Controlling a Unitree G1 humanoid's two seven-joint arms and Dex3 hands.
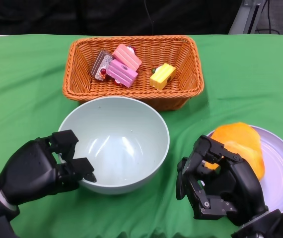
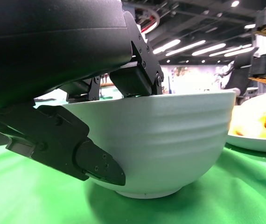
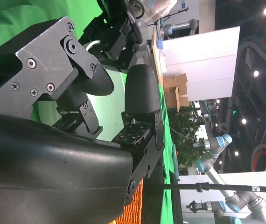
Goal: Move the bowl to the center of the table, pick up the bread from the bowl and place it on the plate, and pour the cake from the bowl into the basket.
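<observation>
The pale green bowl (image 1: 114,144) sits upright on the green tablecloth (image 1: 22,89) near the middle of the table, just in front of the basket, and its inside looks bare. The left hand (image 1: 47,166) is opening at its near-left rim: fingers (image 1: 84,168) hook over the edge into the bowl while the thumb is at the outer wall, which the left wrist view shows plainly, the bowl (image 2: 170,140) resting flat on the cloth with the left hand (image 2: 100,116) opening around its rim.

The orange wicker basket (image 1: 186,59) stands behind the bowl, touching or almost touching it. In it lie two pink cake slices (image 1: 124,64), a brown slice (image 1: 101,65) beside them, and a yellow piece (image 1: 162,76) set apart to the right.

The bread (image 1: 241,144), orange-yellow, lies on the lilac plate (image 1: 280,163) at the right of the bowl. The right hand (image 1: 216,181) is in front of the plate's near-left edge, its fingers curled inward and holding nothing that can be seen; in the right wrist view the right hand (image 3: 123,116) fills the left part of the frame, so whether a fingertip touches the bread cannot be told.
</observation>
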